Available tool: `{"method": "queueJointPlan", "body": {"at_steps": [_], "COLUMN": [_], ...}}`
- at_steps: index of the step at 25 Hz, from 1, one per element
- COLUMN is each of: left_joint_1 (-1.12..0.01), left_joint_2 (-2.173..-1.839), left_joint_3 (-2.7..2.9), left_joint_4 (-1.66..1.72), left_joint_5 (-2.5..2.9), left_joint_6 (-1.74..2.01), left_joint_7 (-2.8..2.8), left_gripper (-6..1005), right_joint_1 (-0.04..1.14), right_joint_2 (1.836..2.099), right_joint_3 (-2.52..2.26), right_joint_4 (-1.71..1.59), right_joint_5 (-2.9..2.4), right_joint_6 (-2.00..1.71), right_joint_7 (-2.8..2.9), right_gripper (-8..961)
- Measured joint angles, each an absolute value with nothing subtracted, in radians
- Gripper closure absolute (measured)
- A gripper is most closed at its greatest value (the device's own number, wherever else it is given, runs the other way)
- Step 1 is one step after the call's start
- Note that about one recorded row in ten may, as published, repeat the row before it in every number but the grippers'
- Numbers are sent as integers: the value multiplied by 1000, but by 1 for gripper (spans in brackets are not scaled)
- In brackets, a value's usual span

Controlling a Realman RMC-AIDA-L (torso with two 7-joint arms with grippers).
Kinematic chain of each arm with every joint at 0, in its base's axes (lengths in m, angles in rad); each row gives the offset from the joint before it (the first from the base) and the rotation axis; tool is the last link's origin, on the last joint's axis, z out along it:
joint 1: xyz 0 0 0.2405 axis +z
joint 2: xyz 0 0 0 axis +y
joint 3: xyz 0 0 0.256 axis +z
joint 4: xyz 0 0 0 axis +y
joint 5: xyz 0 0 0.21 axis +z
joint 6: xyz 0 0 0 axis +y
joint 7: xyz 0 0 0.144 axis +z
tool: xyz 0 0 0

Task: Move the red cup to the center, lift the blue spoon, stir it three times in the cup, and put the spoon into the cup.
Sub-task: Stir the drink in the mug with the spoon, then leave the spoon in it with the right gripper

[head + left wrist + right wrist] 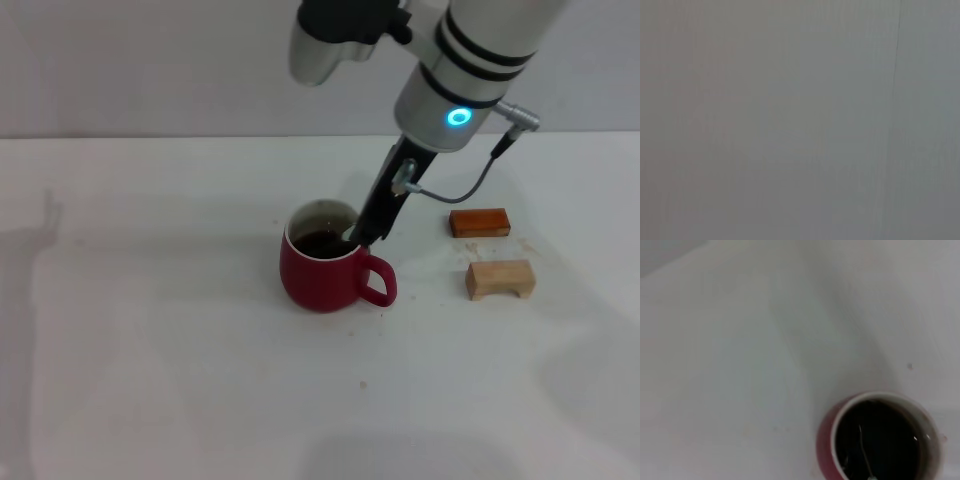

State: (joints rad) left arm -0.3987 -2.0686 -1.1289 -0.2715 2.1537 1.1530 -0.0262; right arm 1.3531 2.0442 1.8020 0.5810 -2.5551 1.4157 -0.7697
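The red cup (320, 275) stands near the middle of the white table, handle toward the right, dark liquid inside. My right gripper (372, 232) reaches down to the cup's right rim and is shut on the blue spoon (350, 235). Only a short silver piece of the spoon shows, dipping into the liquid; its pale blue handle is hidden by the fingers. The right wrist view looks down into the cup (880, 440), where a thin silver line (863, 452) shows in the liquid. My left gripper is out of view.
An orange-brown block (479, 222) and a tan wooden block (500, 279) lie to the right of the cup. The white table (150, 330) stretches left and toward the front. The left wrist view shows only a plain grey surface.
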Motion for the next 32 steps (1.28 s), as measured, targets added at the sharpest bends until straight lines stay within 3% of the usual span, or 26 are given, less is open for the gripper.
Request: {"method": "queueJointPlan", "body": {"at_steps": [5, 21, 32], "left_joint_1": [-397, -393, -382], "left_joint_2": [-2068, -2068, -2070], "left_joint_3": [-1129, -1129, -1129], "left_joint_4": [-270, -264, -271], "left_joint_5": [2154, 2154, 2154], "left_joint_6": [1155, 1155, 1155], "left_joint_7": [-28, -52, -55], "left_gripper": [138, 138, 138], "right_joint_1": [1370, 1373, 1376], "right_joint_2": [2063, 2055, 2069], "right_joint_3": [1801, 1787, 1786], "right_joint_4": [577, 560, 571], "right_joint_5": [-2556, -2623, -2589], "right_joint_6": [1393, 1348, 1394], "right_joint_7": [-770, -757, -779], "right_gripper": [737, 734, 731]}}
